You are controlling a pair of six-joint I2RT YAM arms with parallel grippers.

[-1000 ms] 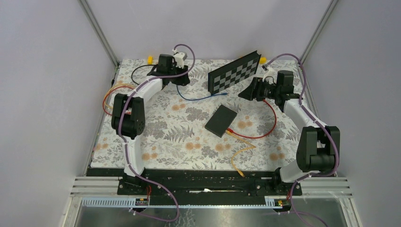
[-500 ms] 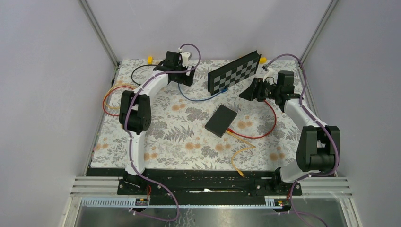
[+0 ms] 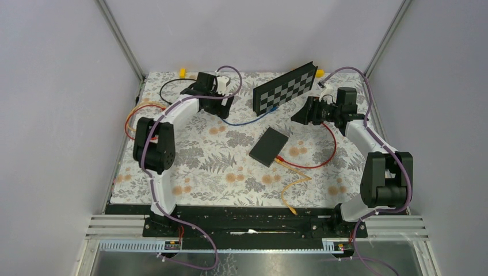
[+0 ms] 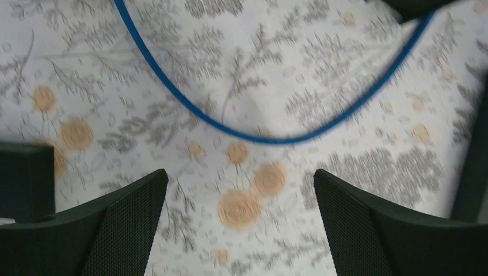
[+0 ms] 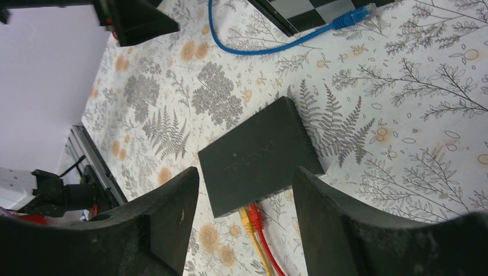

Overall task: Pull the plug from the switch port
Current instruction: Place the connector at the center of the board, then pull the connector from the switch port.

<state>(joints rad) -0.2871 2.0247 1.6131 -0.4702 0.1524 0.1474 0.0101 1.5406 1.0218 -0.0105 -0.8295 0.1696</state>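
**Out of the switch: the blue plug lies loose**

Your left gripper hangs wide open over the floral cloth with nothing between its jaws. Its camera gives you only a loop of the blue cable and part of the switch. Your right gripper is open and empty too, looking down on the switch at mid-table. From above, the switch's long axis runs diagonally, near-left to far-right, and its port side faces near-right. The right wrist view shows you the red plug and yellow plug seated side by side there. It also shows the blue plug beside the checkerboard, tip pointing away from the switch.
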